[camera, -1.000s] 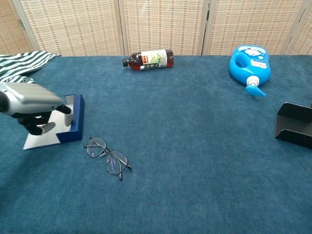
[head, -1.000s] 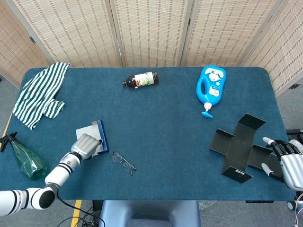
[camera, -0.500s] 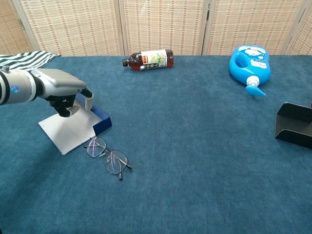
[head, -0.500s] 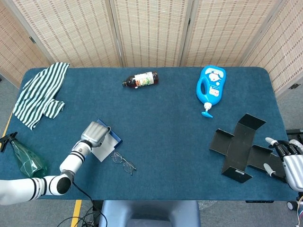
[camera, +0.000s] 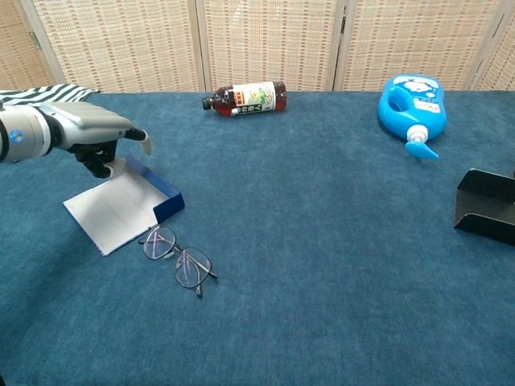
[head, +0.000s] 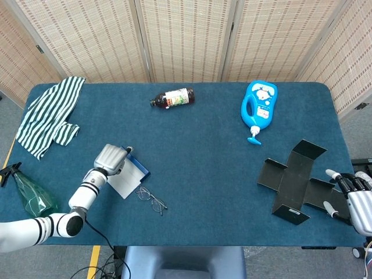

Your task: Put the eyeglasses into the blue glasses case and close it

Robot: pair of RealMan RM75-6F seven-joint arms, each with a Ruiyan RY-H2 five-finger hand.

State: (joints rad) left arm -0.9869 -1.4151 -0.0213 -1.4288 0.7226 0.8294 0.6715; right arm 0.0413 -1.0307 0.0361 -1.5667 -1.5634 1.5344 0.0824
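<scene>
The blue glasses case (head: 131, 174) (camera: 123, 209) lies open on the table's front left, its pale lining facing up and a low blue wall (camera: 163, 191) on its right side. The thin-framed eyeglasses (head: 151, 199) (camera: 179, 260) lie folded on the cloth, just in front and to the right of the case and almost touching it. My left hand (head: 111, 158) (camera: 87, 138) hovers over the case's far left corner with fingers apart; its lower fingers are near the rim and nothing is gripped. My right hand (head: 350, 194) rests at the table's right edge with fingers spread, holding nothing.
A flattened black cardboard box (head: 293, 181) (camera: 486, 206) lies next to my right hand. A brown bottle (head: 172, 97) and a blue jug (head: 258, 108) lie at the back. A striped cloth (head: 50, 115) and a green spray bottle (head: 32, 195) are at the left.
The left hand turned the case and slid it right, up to the glasses, laying it flat. It has since shifted slightly to the case's far left corner. The right hand stayed put.
</scene>
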